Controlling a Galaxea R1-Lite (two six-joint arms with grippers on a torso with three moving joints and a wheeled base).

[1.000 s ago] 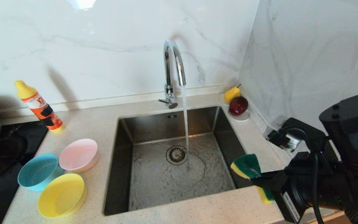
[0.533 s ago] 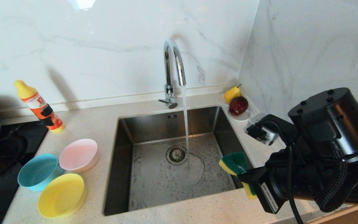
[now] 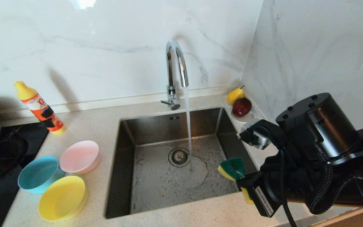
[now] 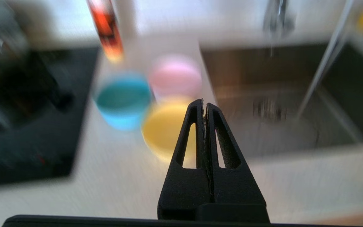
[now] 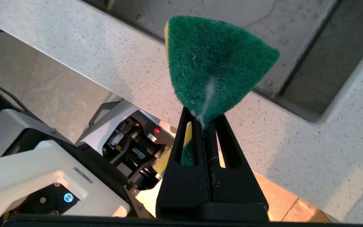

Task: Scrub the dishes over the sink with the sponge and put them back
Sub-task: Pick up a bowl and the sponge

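**Sponge pinched near its middle, bowls waiting on the counter**

The sponge (image 3: 232, 168) is hanging over the near right corner of the sink (image 3: 175, 124), gripped by the right gripper (image 3: 244, 181), whose fingers are pressing together across the middle of it. In the right wrist view the sponge (image 5: 214, 63) is folding into a wedge above the fingertips, green scouring face outward, which suggests it is soft and light and is giving way under the squeeze. Held near its middle, it is likely flopping rather than pushing back, so scrubbing probably calls for pressing its broad face flat against a bowl.

Water is running from the faucet (image 3: 175, 67) down beside the drain (image 3: 179, 156), well apart from the sponge.

The three bowls are sitting upright on the counter (image 3: 99, 126) left of the sink, close together: the pink bowl (image 3: 80, 157), the blue bowl (image 3: 39, 173) and the yellow bowl (image 3: 62, 197). They look like thin, light plastic, stiff enough to take by the rim, though probably slippery once wet; a pinch across the wall at the rim seems the natural hold.

The left gripper (image 4: 204, 104) is showing only in its wrist view, fingers pressed together on nothing, pointing toward the yellow bowl.

Behind the bowls a soap bottle (image 3: 39, 108) is standing.
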